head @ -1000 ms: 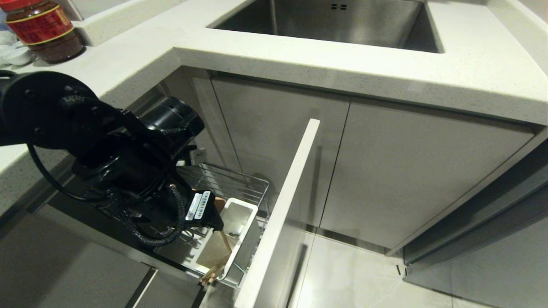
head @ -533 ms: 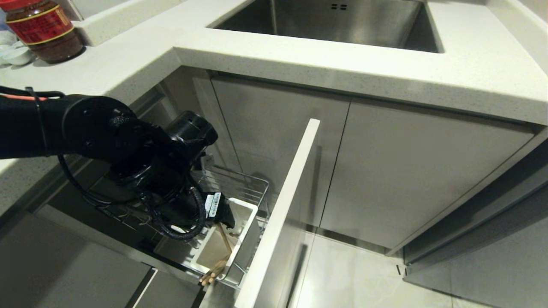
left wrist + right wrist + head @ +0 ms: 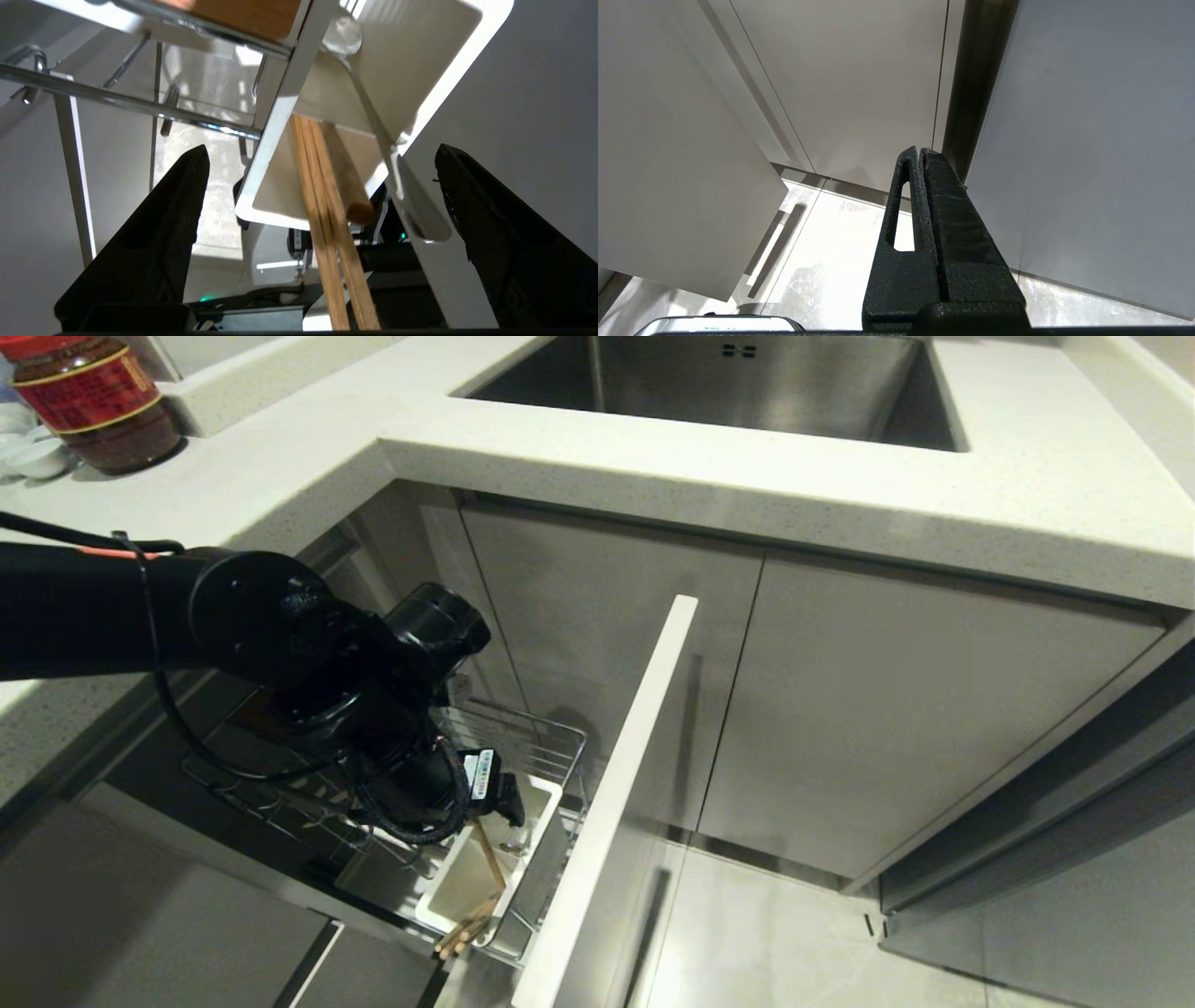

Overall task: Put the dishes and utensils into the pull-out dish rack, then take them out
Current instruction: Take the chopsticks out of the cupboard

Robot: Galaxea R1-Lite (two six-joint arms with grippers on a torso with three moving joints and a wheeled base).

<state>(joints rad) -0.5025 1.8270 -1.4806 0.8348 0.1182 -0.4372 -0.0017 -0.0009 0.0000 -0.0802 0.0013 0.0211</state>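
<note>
The pull-out dish rack (image 3: 527,733) stands drawn out under the counter, its pale front panel (image 3: 621,784) on the right. In its white utensil holder (image 3: 537,859) (image 3: 397,70) the wooden chopsticks (image 3: 467,926) (image 3: 322,219) lean out over the near rim. A spoon (image 3: 413,205) lies beside them. My left gripper (image 3: 322,147) is open wide just above the holder, with the chopsticks running between its fingers untouched. The left arm (image 3: 280,635) reaches down into the rack. My right gripper (image 3: 920,151) is shut and empty, parked low facing the cabinets. Some dishes are on the counter.
A steel sink (image 3: 747,383) is set in the speckled countertop (image 3: 840,495) above the cabinet doors. A red-labelled jar (image 3: 93,401) and small white dishes (image 3: 33,453) stand at the far left. A wooden strip (image 3: 243,14) sits on the rack. Pale floor tiles (image 3: 794,943) lie at the right.
My left arm has stretched out and sunk lower over the rack, carrying the wrist to the right, closer to the utensil holder. The chopsticks still lean in the holder.
</note>
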